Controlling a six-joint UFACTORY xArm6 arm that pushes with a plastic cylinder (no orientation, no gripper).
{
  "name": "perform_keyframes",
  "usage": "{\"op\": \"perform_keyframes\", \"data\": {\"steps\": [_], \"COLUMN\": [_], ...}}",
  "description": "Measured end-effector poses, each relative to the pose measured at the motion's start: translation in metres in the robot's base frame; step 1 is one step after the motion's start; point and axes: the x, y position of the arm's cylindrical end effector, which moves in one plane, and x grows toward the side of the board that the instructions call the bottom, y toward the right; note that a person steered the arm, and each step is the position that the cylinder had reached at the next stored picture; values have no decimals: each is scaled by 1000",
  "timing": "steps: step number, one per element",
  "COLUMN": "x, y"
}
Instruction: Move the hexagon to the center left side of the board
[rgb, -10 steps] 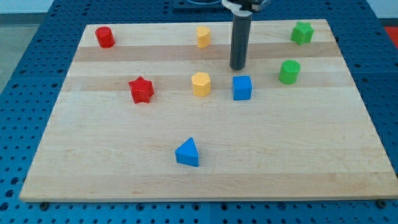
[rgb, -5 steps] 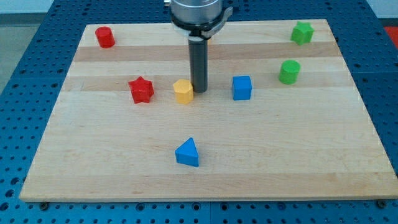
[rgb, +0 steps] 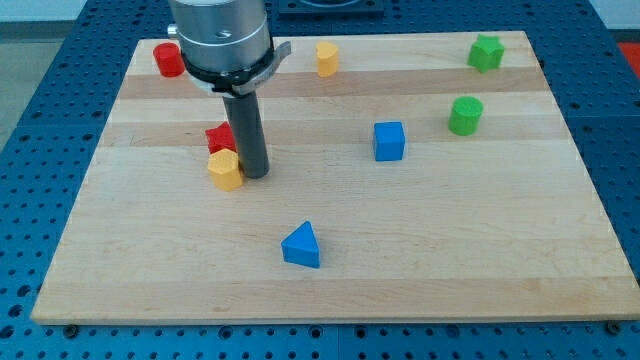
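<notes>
The yellow hexagon (rgb: 225, 170) lies left of the board's middle, just below the red star (rgb: 217, 137) and close to or touching it. My tip (rgb: 254, 175) touches the hexagon's right side. The rod and arm housing hide the right part of the red star.
A red cylinder (rgb: 167, 60) stands at the top left, partly behind the arm. A second yellow block (rgb: 326, 59) is at top centre. A blue cube (rgb: 389, 141), a green cylinder (rgb: 465, 116), a green star-like block (rgb: 486, 52) and a blue triangle (rgb: 302, 245) lie elsewhere on the wooden board (rgb: 500, 250).
My tip has swept from right of centre to the left, pushing the yellow hexagon left and slightly down, up against the red star's lower side.
</notes>
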Motion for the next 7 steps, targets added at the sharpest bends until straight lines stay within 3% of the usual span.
{"op": "perform_keyframes", "data": {"steps": [2,3,4,5,7], "x": [2,14,47,49,8], "y": [-26,-6,-10,-29,-48]}}
